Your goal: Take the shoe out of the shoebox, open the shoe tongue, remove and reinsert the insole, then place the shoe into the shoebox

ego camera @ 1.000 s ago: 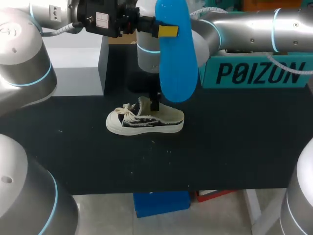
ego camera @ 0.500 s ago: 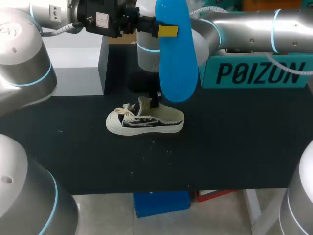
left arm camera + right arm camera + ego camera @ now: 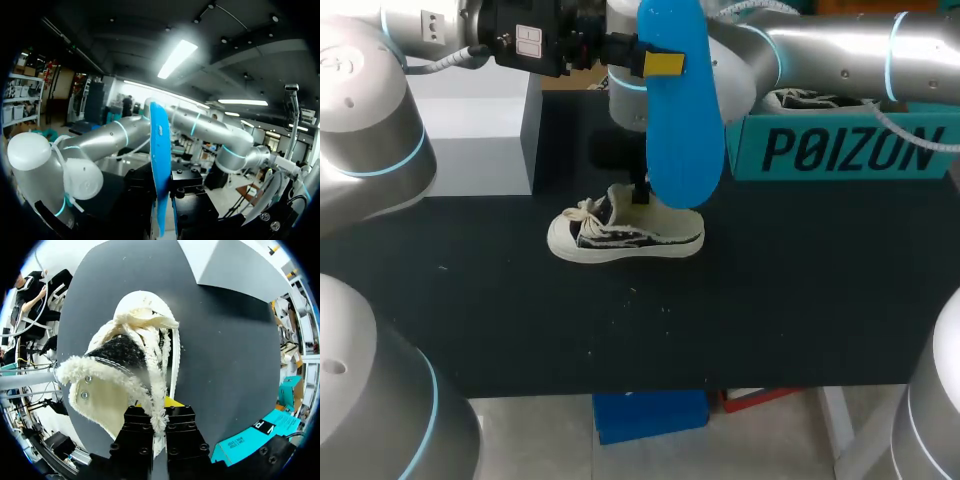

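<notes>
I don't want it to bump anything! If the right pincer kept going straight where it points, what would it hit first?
The right pincer grips the cream-and-black lace-up shoe, so it meets that first, then probably the black tabletop beneath.

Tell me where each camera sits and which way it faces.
Head view: above and behind, looking down on the black table; left hand holds the blue foam insole, right hand the cream fleece-edged shoe.
Left wrist view: left wrist, facing outward past the insole; right arm ahead.
Right wrist view: right wrist, looking down at the shoe; own hand pinching it.
Shared: head and right wrist views both show the shoe.
</notes>
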You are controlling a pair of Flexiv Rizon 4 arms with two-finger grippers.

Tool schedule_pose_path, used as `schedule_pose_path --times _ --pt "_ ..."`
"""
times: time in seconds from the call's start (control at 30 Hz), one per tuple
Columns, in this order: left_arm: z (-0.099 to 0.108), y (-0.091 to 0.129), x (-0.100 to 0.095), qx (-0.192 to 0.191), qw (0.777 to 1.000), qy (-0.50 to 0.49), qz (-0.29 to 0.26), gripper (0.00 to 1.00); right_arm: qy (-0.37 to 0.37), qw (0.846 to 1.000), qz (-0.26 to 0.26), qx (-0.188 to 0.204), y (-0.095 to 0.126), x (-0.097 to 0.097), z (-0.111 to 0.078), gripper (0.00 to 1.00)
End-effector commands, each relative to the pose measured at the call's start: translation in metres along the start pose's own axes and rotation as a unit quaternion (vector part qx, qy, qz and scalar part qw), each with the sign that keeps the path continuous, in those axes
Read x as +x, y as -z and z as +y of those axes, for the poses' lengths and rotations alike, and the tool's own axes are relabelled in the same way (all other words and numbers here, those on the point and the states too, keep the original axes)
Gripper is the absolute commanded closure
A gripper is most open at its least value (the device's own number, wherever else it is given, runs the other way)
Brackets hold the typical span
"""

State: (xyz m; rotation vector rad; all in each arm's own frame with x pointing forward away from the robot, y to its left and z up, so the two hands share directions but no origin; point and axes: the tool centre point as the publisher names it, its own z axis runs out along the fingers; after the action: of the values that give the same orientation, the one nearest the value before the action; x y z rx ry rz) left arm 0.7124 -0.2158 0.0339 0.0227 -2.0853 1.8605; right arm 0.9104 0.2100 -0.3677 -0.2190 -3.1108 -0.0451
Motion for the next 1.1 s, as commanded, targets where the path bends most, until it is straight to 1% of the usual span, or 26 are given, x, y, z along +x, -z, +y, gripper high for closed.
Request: schedule_pose_path --times 0.03,0.13,0.2,0.3,0.43,0.47,0.5,0.53,0.6,0.63,0.67,0.77,0.83,0.87,0.9,0.93,1.0,1.03,1.1 --pt "0.0 -0.001 -0.001 -0.001 1.0 0.0 0.0 1.0 -0.15 0.988 -0.024 -0.002 0.042 -0.002 -0.024 1.0" --pt "0.0 -0.001 -0.001 -0.001 1.0 0.0 0.0 1.0 -0.238 0.971 -0.027 0.03 0.05 -0.007 -0.03 1.0" --pt "0.0 -0.001 -0.001 -0.001 1.0 0.0 0.0 1.0 -0.282 0.958 -0.023 0.036 0.053 -0.009 -0.032 1.0" --pt "0.0 -0.001 -0.001 -0.001 1.0 0.0 0.0 1.0 -0.393 0.917 -0.026 0.059 0.058 -0.013 -0.035 1.0" --pt "0.0 -0.001 -0.001 -0.001 1.0 0.0 0.0 1.0 -0.499 0.863 -0.023 0.072 0.061 -0.01 -0.036 1.0" --pt "0.0 -0.001 -0.001 -0.001 1.0 0.0 0.0 1.0 -0.529 0.845 -0.019 0.074 0.062 -0.01 -0.037 1.0" --pt "0.0 -0.001 -0.001 -0.001 1.0 0.0 0.0 1.0 -0.549 0.832 -0.019 0.071 0.063 -0.008 -0.037 1.0" --pt "0.0 -0.001 -0.001 -0.001 1.0 0.0 0.0 1.0 -0.56 0.825 -0.022 0.072 0.065 -0.007 -0.037 1.0" --pt "0.0 -0.001 -0.001 -0.001 1.0 0.0 0.0 1.0 -0.599 0.797 -0.025 0.069 0.068 -0.003 -0.038 1.0" --pt "0.0 -0.001 -0.001 -0.001 1.0 0.0 0.0 1.0 -0.609 0.79 -0.023 0.065 0.069 -0.002 -0.038 1.0" --pt "0.0 -0.001 -0.001 -0.001 1.0 0.0 0.0 1.0 -0.623 0.779 -0.026 0.063 0.069 0.0 -0.039 1.0" --pt "0.0 -0.001 -0.001 -0.001 1.0 0.0 0.0 1.0 -0.648 0.76 -0.025 0.054 0.07 0.004 -0.04 1.0" --pt "0.0 -0.001 -0.001 -0.001 1.0 0.0 0.0 1.0 -0.654 0.754 -0.03 0.051 0.069 0.006 -0.041 1.0" --pt "0.0 -0.001 -0.001 -0.001 1.0 0.0 0.0 1.0 -0.661 0.749 -0.026 0.047 0.068 0.006 -0.042 1.0" --pt "0.0 -0.001 -0.001 -0.001 1.0 0.0 0.0 1.0 -0.661 0.748 -0.025 0.046 0.067 0.007 -0.043 1.0" --pt "0.0 -0.001 -0.001 -0.001 1.0 0.0 0.0 1.0 -0.665 0.744 -0.031 0.047 0.066 0.008 -0.044 1.0" --pt "0.0 -0.001 -0.001 -0.001 1.0 0.0 0.0 1.0 -0.668 0.743 -0.017 0.042 0.064 0.011 -0.044 1.0" --pt "0.0 -0.001 -0.001 -0.001 1.0 0.0 0.0 1.0 -0.672 0.739 -0.023 0.042 0.063 0.012 -0.044 1.0" --pt "0.0 -0.001 -0.001 -0.001 1.0 0.0 0.0 1.0 -0.679 0.733 -0.017 0.039 0.061 0.013 -0.045 1.0"
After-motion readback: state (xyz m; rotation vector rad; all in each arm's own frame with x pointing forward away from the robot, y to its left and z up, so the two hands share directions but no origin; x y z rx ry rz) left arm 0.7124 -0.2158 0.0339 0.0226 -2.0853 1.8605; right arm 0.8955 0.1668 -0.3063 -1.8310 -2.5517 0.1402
